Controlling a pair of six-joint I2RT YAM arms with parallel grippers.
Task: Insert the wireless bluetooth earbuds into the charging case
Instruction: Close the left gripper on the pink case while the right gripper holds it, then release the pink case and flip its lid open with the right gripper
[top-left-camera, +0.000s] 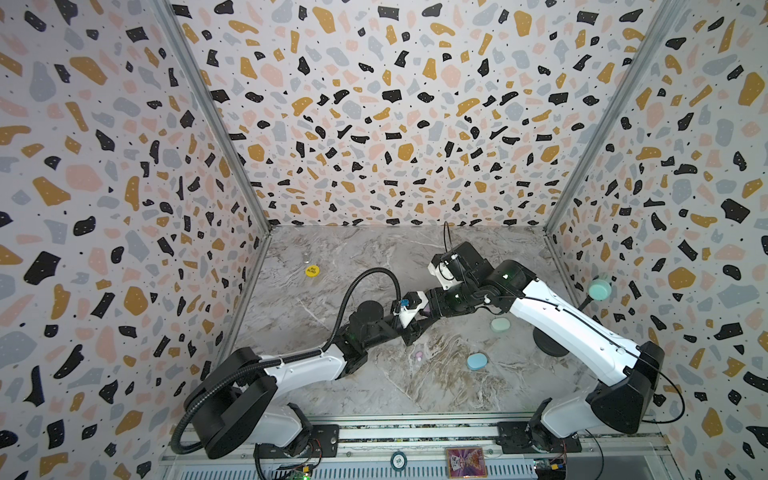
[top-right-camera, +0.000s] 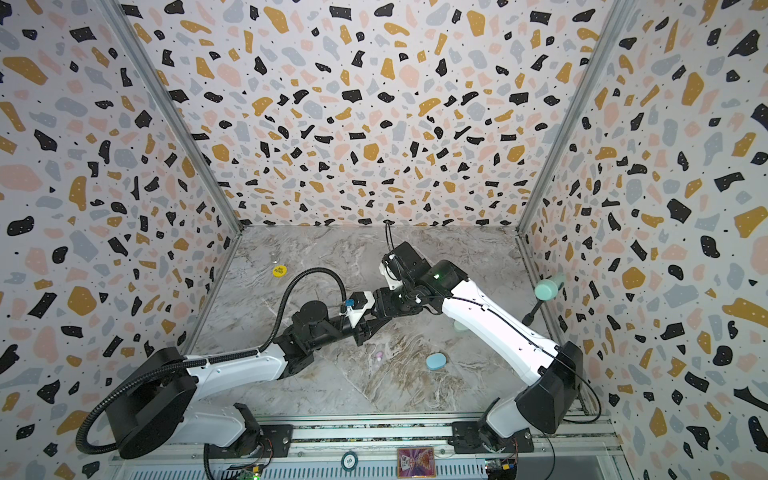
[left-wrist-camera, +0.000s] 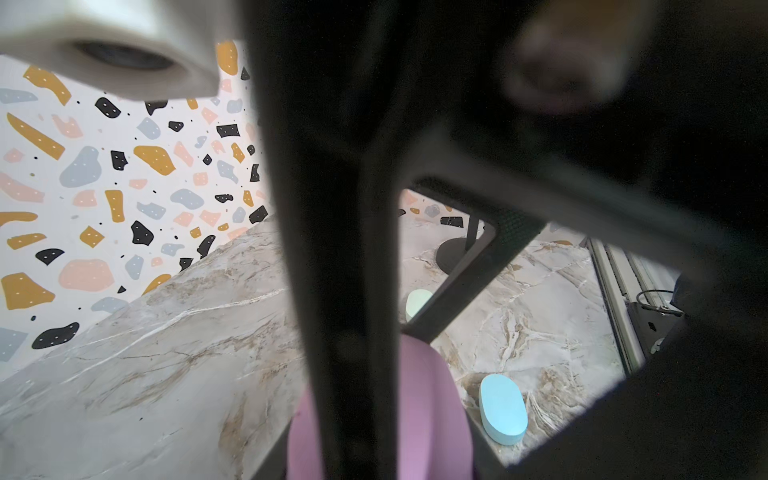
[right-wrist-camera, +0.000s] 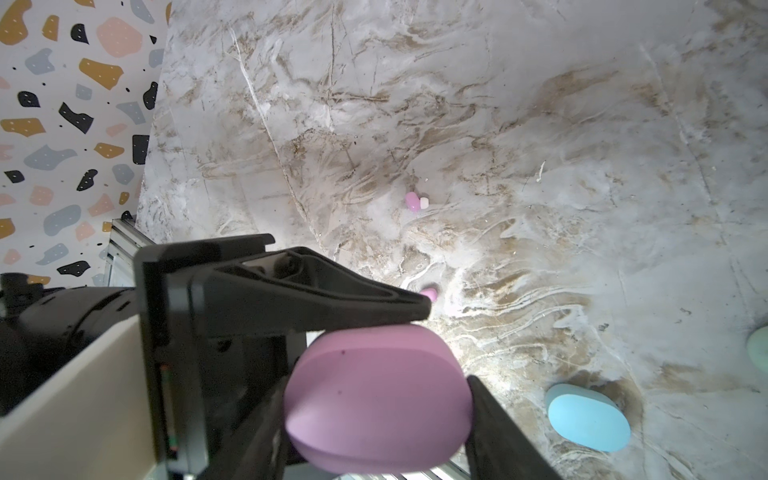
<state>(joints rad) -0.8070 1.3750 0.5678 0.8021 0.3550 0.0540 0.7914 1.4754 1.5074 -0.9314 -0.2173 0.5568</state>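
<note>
The step in hand looks like passing the pink case (right-wrist-camera: 365, 419) from the right tool to the left before any bud goes in. The right tool (right-wrist-camera: 377, 388) pinches it between its fingers, clear of the bench (right-wrist-camera: 540, 124), and the left tool (right-wrist-camera: 417, 308), fingers parted, lies with its tip against the case's upper edge. One pink bud (right-wrist-camera: 417, 202) lies loose on the bench, well apart from the case, and a second bud (right-wrist-camera: 430, 294) peeks out behind the left tool's tip. Next, I judge, the right tool must let go without twisting the case out of the left tool's grip (it is a smooth, rounded shell). The seam is hidden, so I cannot tell whether the lid has parted. The blue case (right-wrist-camera: 588, 422) and mint case (top-left-camera: 500, 325) lie shut on the bench, and no blue or mint buds can be made out.
</note>
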